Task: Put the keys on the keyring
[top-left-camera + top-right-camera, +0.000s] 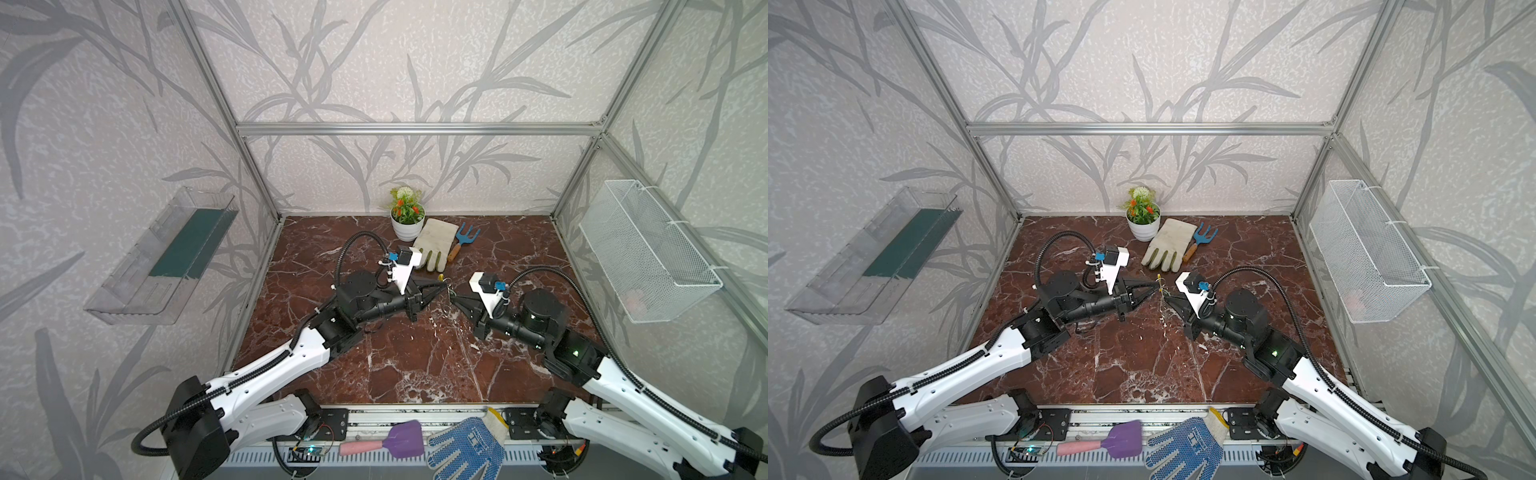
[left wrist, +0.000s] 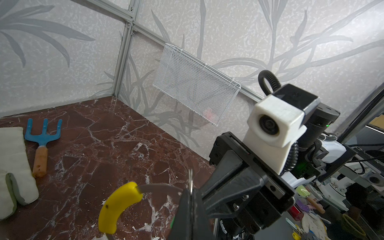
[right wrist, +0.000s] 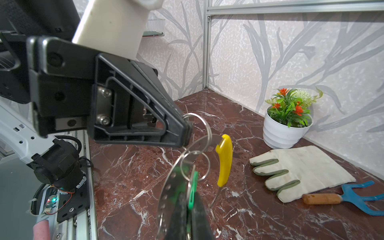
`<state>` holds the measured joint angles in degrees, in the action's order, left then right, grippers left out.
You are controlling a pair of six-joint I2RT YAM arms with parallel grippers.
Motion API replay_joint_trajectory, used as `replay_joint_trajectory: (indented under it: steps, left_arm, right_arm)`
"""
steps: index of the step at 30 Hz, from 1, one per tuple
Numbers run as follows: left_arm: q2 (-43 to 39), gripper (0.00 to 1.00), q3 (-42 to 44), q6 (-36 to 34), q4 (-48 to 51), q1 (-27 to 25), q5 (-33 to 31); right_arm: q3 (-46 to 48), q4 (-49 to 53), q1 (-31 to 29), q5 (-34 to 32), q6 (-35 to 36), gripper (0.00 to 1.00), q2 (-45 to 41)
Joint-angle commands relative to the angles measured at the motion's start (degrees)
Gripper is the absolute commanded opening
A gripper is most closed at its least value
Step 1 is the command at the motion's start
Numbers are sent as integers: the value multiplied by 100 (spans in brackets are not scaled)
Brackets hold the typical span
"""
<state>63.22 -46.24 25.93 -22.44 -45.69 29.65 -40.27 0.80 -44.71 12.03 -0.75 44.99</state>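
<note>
counter [image 1: 415, 365]: red-brown marble, fills the lower middle of both top views; both arms reach in from the bottom corners and meet near frame centre.
mesh basket [image 1: 648, 249]: white, on the wall at right of frame.
clear shelf [image 1: 166, 257]: on the wall at left of frame.
glove [image 1: 434, 245]: pale, flat on the counter, just above the meeting point in frame.
plant pot [image 1: 407, 228]: white, at the back wall, beside the glove's left edge.
hand rake [image 1: 463, 241]: blue head, wooden handle, lying along the glove's right edge.
left pincer [image 1: 444, 286]: jaws fully together, tips clamped on the keyring's metal; in the right wrist view [image 3: 186, 133] a small silver ring [image 3: 208, 129] sticks out right at the tips.
right pincer [image 1: 455, 298]: jaws narrow, nipping the keys; tips face the left pincer's and nearly touch. In its own wrist view [image 3: 188, 201] the green tag sits between the two dark fingers.
keyring [image 2: 158, 188]: grey band, held clear above the counter at frame centre, running into the left pincer's tips.
yellow sleeve [image 3: 225, 160]: on the hoop, just beside the left pincer's tips, hanging free.
keys [image 3: 195, 182]: green tag, edge-on, between the right pincer's fingers. A silver ring above it overlaps the hoop; threaded or not, cannot tell.
</note>
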Motion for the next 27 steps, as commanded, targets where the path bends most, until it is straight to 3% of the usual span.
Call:
replay_joint_trajectory:
  steps: [1,27]
  left_arm:
    - [-139,0,-20,-32,-245,-10,202]
    - [-205,0,-29,-323,341,-86,310]
  right_arm:
    - [-196,123,24,-51,-85,0,3]
    - [-721,508,208,141,-18,0,178]
